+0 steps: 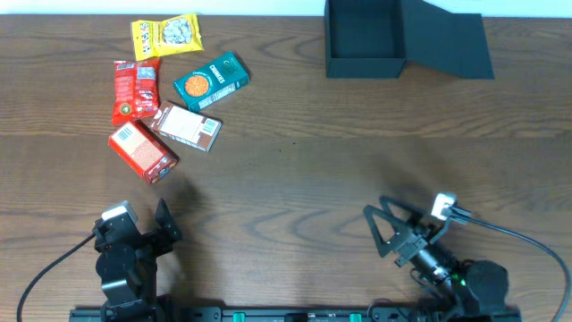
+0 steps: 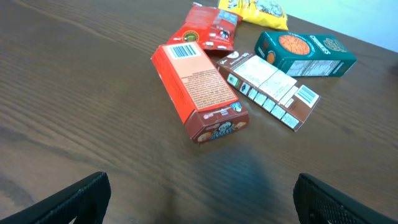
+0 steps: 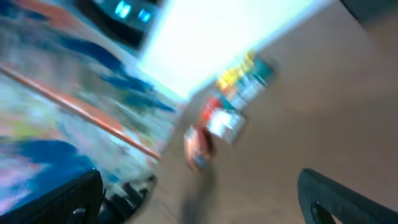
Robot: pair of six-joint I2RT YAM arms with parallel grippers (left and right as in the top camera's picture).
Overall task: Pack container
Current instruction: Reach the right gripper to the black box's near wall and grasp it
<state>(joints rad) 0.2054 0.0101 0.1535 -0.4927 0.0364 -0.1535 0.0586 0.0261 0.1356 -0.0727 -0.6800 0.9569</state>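
My left gripper (image 2: 202,200), jaws open, is nearest to the red box (image 1: 143,152), which lies diag. just ahead; the container (image 1: 365,66) sits far at back-right, closer to my right gripper (image 1: 379,230), also open.

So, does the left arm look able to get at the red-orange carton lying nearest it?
Probably yes. The red-orange carton lies flat right ahead of the left gripper, whose jaws stand open, with bare table between them. The brown carton sits close beside it, not in front.

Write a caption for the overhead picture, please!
Five snack packs lie left, the container sits open, left gripper and right gripper are open.
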